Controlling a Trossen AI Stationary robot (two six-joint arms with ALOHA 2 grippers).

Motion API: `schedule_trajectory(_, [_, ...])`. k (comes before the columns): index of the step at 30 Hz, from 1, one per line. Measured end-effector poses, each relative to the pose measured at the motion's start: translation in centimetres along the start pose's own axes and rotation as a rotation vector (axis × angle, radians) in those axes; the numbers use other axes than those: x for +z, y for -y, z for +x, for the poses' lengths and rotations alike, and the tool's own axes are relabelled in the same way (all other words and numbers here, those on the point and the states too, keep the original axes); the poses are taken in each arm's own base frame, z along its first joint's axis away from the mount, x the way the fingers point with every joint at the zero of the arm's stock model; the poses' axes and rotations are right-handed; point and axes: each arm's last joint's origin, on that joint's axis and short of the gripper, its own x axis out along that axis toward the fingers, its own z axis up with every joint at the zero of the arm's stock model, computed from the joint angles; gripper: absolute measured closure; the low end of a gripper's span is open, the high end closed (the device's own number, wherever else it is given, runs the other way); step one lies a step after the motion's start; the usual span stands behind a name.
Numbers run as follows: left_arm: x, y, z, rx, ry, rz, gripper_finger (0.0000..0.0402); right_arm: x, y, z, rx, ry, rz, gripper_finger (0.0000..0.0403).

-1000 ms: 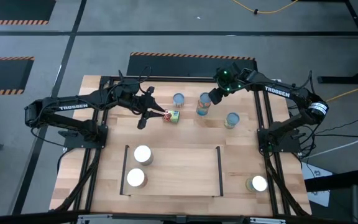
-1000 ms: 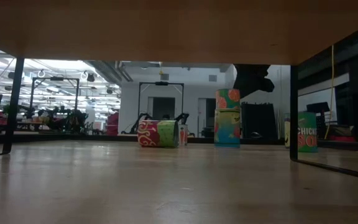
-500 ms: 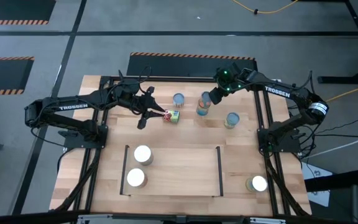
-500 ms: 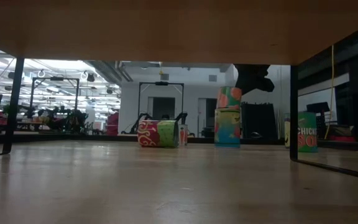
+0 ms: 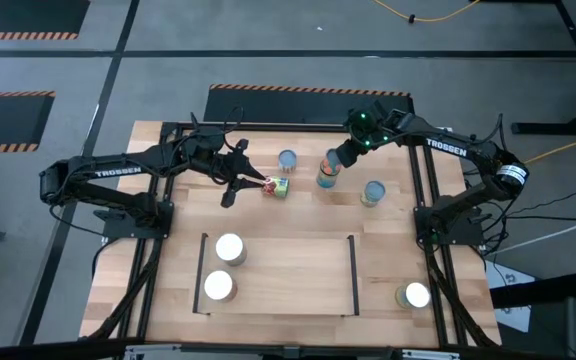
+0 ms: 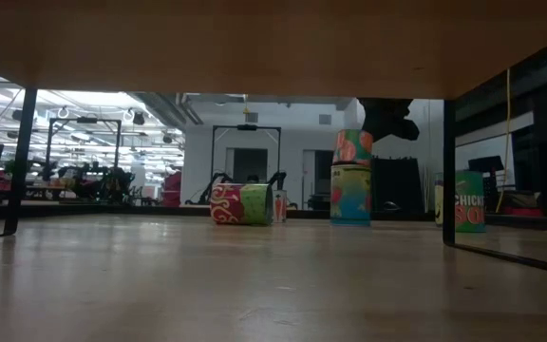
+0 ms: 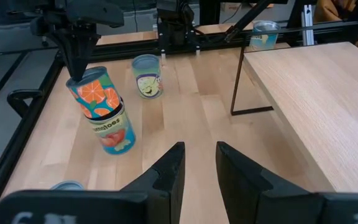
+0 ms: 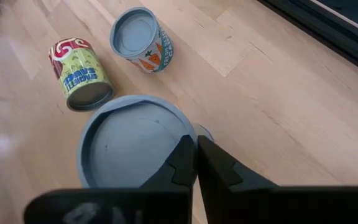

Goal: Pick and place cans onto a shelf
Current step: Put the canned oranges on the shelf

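My right gripper (image 5: 336,157) sits over the far middle of the table (image 5: 288,255), its fingers pinched on the rim of the top can (image 7: 94,92) of a two-can stack. That top can is tilted on the bottom can (image 7: 112,127), leaning to one side rather than sitting flat.

My left gripper (image 5: 251,183) hangs well above a red, green and yellow can (image 5: 278,187) lying on its side, fingers spread with a gap between them. From above the gripper tips appear to be right at the can, though they do not touch it.

A small upright can (image 5: 287,159) stands just beyond the fallen one. Another upright can (image 5: 373,192) stands to the right of the stack, near the right rail.

The shelf (image 5: 278,273), a light-wood panel with black rails, lies on the near half of the table. Two cans (image 5: 229,248) stand at its left end, one behind the other. A last can (image 5: 416,295) stands outside the shelf, at the table's near right corner.
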Motion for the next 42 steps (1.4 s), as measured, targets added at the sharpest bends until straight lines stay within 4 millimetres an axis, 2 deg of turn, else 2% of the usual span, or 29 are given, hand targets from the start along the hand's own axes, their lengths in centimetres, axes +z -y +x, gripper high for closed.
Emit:
schedule_trajectory(6, [0.0,0.0,0.0,0.000,0.000,0.000,0.0318,0.0,0.0,-0.1,0.000,0.005,-0.003,0.0391])
schedule_trajectory(10, [0.0,0.0,0.0,0.000,0.000,0.000,0.0318,0.0,-0.3,-1.0,0.007,0.033,-0.029,0.0392])
schedule_trajectory(20, [0.0,0.0,0.0,0.000,0.000,0.000,0.0318,-0.6,-2.5,-6.5,0.221,0.159,-0.090,0.0392])
schedule_trajectory(25, [0.0,0.0,0.0,0.000,0.000,0.000,0.0318,-2.0,-5.3,-8.7,0.334,0.187,-0.180,0.0393])
schedule_trajectory(30, [0.0,0.0,0.0,0.000,0.000,0.000,0.0318,-3.9,-8.8,-9.7,0.436,0.161,-0.271,0.0393])
schedule_trajectory(42, [0.0,0.0,0.0,0.001,0.000,0.000,0.0318,-9.6,-16.6,-8.4,0.518,-0.001,-0.501,0.0392])
